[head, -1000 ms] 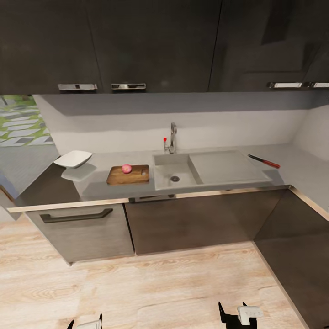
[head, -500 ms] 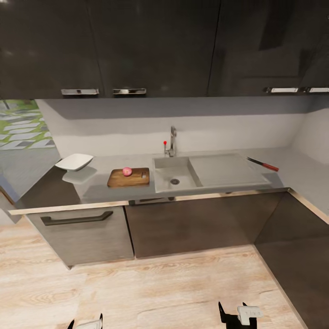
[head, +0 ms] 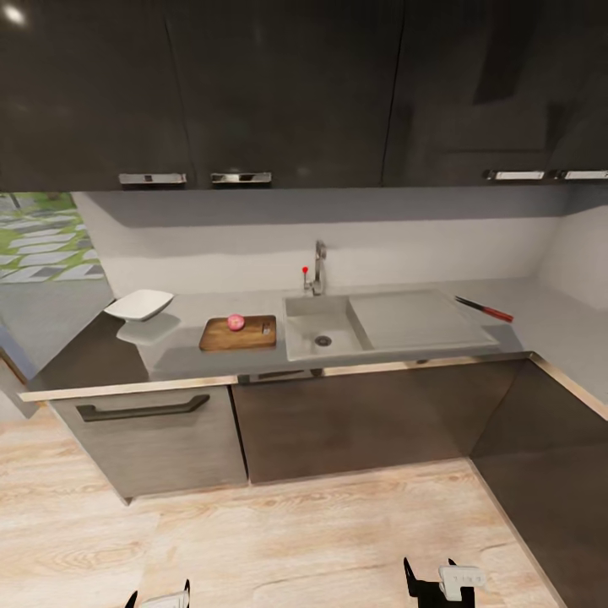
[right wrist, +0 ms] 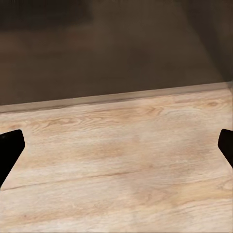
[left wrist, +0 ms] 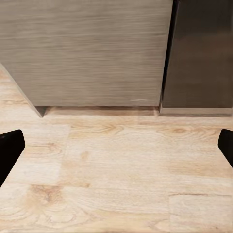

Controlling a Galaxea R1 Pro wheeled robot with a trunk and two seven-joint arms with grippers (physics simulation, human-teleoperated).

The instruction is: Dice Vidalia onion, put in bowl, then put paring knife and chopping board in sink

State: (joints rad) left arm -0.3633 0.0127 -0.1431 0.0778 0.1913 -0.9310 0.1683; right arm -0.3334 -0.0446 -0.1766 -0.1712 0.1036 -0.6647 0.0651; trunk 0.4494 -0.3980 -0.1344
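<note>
The pinkish Vidalia onion [head: 236, 322] sits whole on the brown chopping board [head: 255, 336], which lies on the grey countertop [head: 187, 348] just left of the sink [head: 304, 324]. The white bowl [head: 139, 304] stands further left on the counter. Right of the drainboard lies the paring knife [head: 485, 310], red handle outward. Both arms hang low over the floor, far from the counter: my left gripper [head: 159, 594] [left wrist: 116, 145] and my right gripper [head: 429, 576] [right wrist: 116, 145] are open, with nothing between the fingers.
Dark wall cabinets [head: 253, 93] hang above the counter, and the chrome faucet [head: 319, 266] stands behind the basin. Grey-brown cabinet fronts [head: 152, 435] sit below. The counter turns a corner at the right [head: 574, 355]. Light wooden floor [head: 295, 532] lies between me and the cabinets.
The whole head view has shifted, so the counter sits a little lower and smaller in the picture. Nothing on the counter moved, and both grippers kept their place.
</note>
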